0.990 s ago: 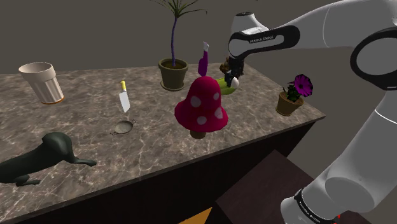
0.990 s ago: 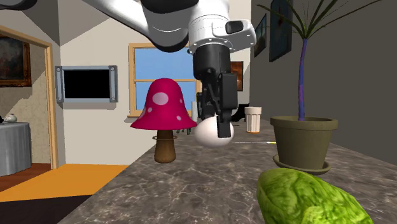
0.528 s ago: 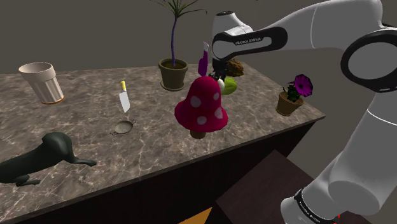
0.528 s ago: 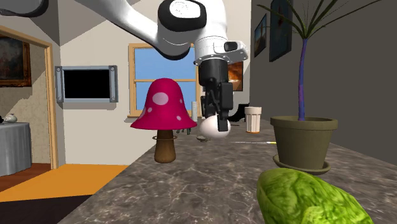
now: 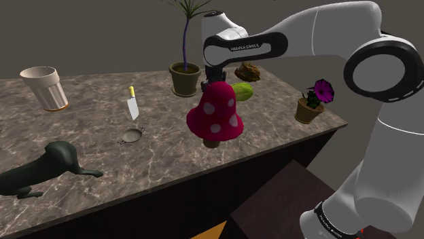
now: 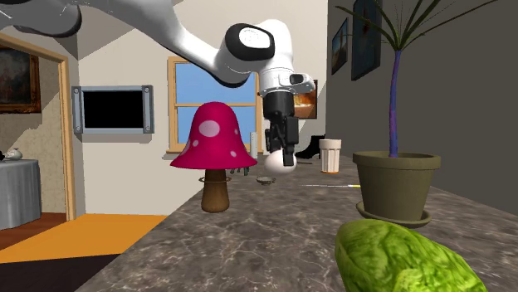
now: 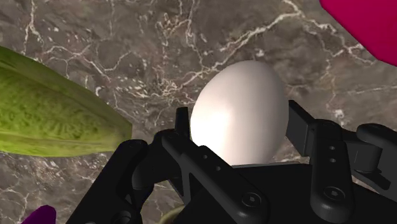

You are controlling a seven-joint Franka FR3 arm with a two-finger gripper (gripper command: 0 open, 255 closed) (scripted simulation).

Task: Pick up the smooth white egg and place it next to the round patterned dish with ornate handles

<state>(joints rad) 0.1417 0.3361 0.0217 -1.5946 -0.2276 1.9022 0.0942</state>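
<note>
Two black fingers (image 7: 321,153) clasp a smooth white egg (image 7: 236,95) from either side in the wrist view, the gripper (image 7: 240,127) closed firmly on it above a brown marble counter (image 7: 127,44). A green leafy lump (image 7: 54,108) lies to one side of the egg and the edge of a red mushroom (image 7: 366,25) shows on the other. The second exterior view adds the height: the egg hangs clear of the counter, just to the right of the mushroom's spotted cap, with a pale cup (image 6: 330,155) far beyond it and a potted plant (image 6: 396,187) at that view's right. In the shoulder view the mushroom stands in front of the arm's end, and the counter's spread comes into sight. The small round dish (image 5: 133,136) with its handles lies well apart from the mushroom, toward that view's left, just below a yellow-handled knife (image 5: 132,105). A black dog figure (image 5: 41,168) rests near the front edge at far left. A purple flower in a pot (image 5: 314,102) marks the counter's right end.
</note>
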